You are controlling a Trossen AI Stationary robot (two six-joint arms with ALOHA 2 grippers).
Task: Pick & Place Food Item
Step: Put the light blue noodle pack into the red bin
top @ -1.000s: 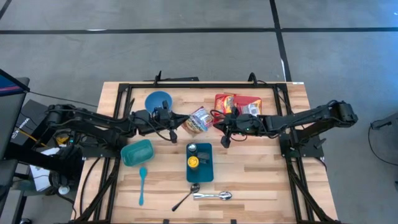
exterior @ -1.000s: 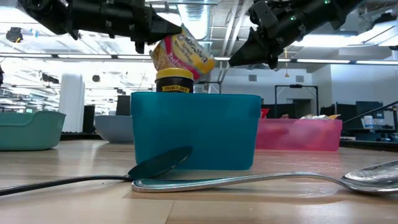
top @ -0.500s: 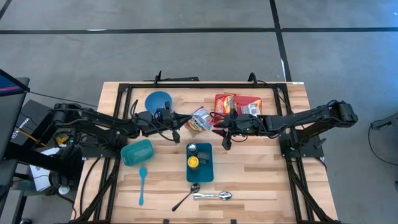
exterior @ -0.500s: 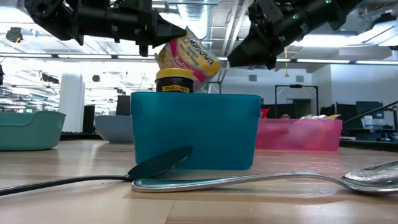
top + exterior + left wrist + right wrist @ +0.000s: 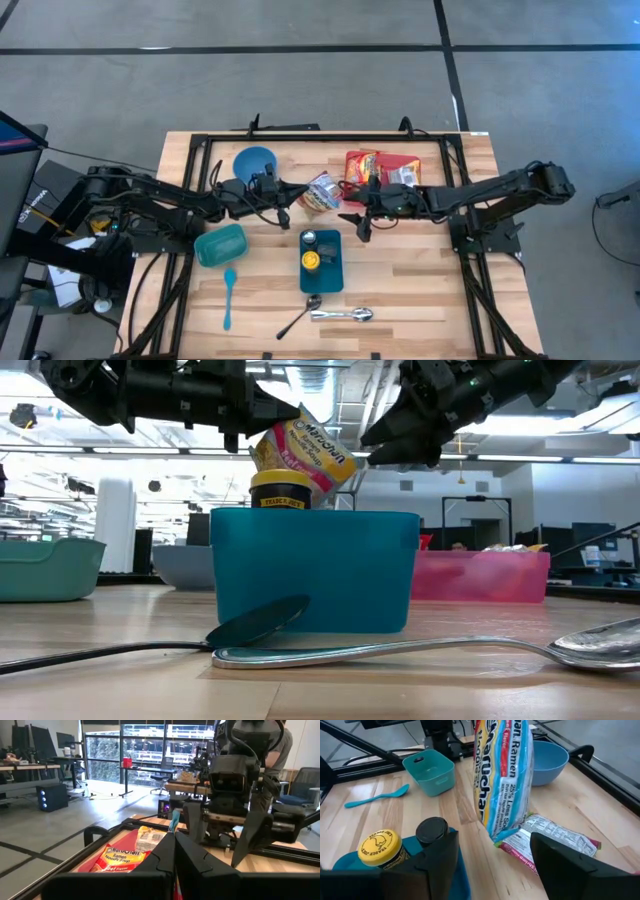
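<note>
**Left gripper holding ramen packet above the table, right gripper standing wide beside it**

High view: the left gripper is clamping one end of a crinkly plastic Maruchan ramen noodle packet near the table's middle, while the right gripper is sitting just beside the packet's other end, fingers spread and apart from it. A rectangular dark-teal plastic tray is lying nearer the front edge, carrying a yellow-lidded jar.

Low view: the packet is hanging tilted in the air above the tray and the jar.

Left wrist view: the left fingers are pressing together on the packet's edge; the right gripper is facing them, spread wide.

Right wrist view: the packet is hanging upright past the parted fingers, untouched by them. A round blue plastic bowl is sitting behind it.
</note>
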